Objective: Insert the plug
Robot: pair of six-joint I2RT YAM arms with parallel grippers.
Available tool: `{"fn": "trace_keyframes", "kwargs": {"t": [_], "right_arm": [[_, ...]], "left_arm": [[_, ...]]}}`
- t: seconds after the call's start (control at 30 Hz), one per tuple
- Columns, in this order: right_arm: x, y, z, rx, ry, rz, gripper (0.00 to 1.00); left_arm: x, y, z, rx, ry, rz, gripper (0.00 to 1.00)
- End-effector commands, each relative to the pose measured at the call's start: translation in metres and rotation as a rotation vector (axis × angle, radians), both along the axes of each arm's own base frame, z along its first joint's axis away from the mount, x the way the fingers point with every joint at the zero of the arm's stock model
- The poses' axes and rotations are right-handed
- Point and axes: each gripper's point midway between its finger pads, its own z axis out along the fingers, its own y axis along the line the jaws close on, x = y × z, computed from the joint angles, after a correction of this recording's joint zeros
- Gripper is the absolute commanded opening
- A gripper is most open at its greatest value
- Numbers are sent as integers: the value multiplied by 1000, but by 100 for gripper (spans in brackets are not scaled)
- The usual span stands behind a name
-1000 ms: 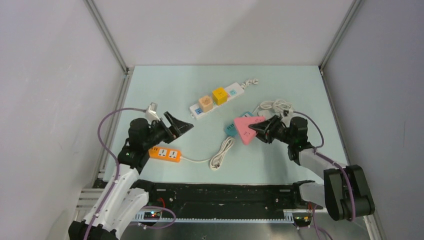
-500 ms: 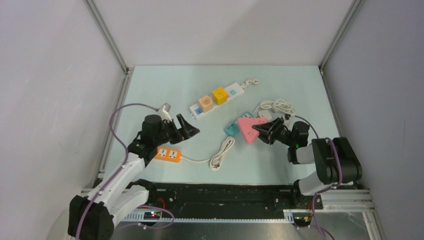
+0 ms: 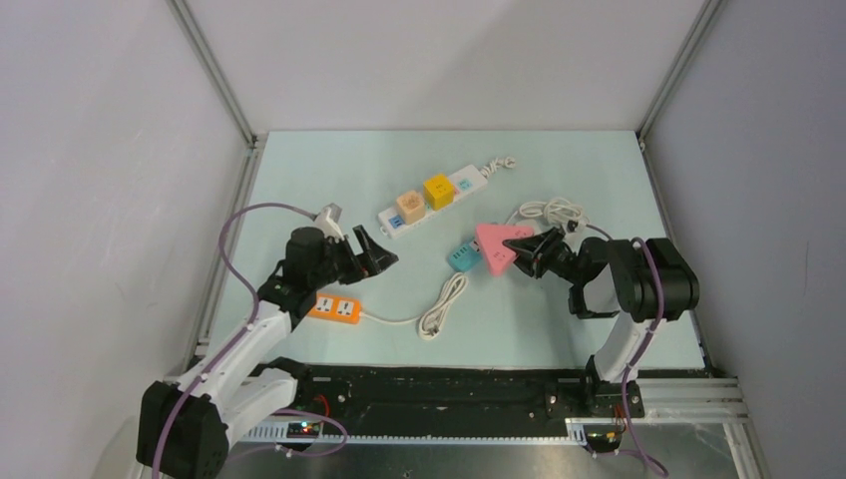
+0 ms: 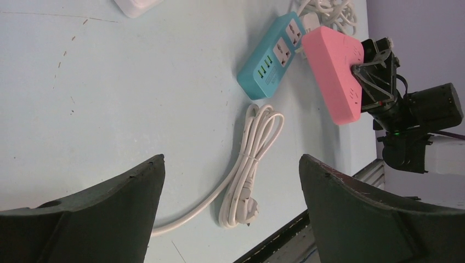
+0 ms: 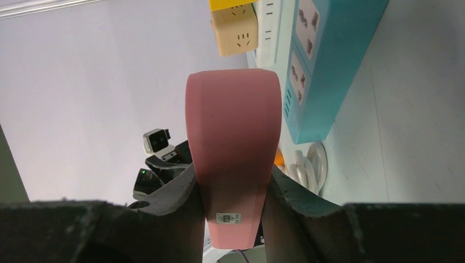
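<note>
My right gripper (image 3: 526, 255) is shut on a pink power strip (image 3: 497, 245) and holds it tilted, next to a teal power strip (image 3: 460, 258). In the right wrist view the pink strip (image 5: 233, 142) sits squeezed between my fingers (image 5: 181, 192). An orange power strip (image 3: 334, 308) trails a white cable to a coiled bundle (image 3: 441, 307) with a white plug (image 4: 245, 211) at its end. My left gripper (image 3: 376, 249) is open and empty, above the mat left of the coil. In the left wrist view the jaws stand wide apart over the coil (image 4: 253, 156).
A white power strip (image 3: 431, 200) carrying beige and yellow cube adapters lies at the back centre. A loose white cable coil (image 3: 555, 212) lies behind my right gripper. The black front rail (image 3: 449, 394) runs along the near edge.
My right arm has folded in and turned its wrist, carrying the pink strip a little back. My left gripper moved slightly right a second ago, then held still.
</note>
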Motion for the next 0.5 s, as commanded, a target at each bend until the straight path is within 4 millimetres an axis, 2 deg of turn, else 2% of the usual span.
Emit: {"fn": "trace_keyframes", "kwargs": {"t": [0.0,0.13,0.47], "right_arm": [[7,4,8,-21,-97,14,0],[6,8,-6,-44,-73,22,0],[18,4,-13,-49,-66,-40,0]], "left_arm": [[10,-1,12,15,-64,-2,95],[11,-2,11,16,-61,-5,95],[9,0,16,4,-92,6,95]]}}
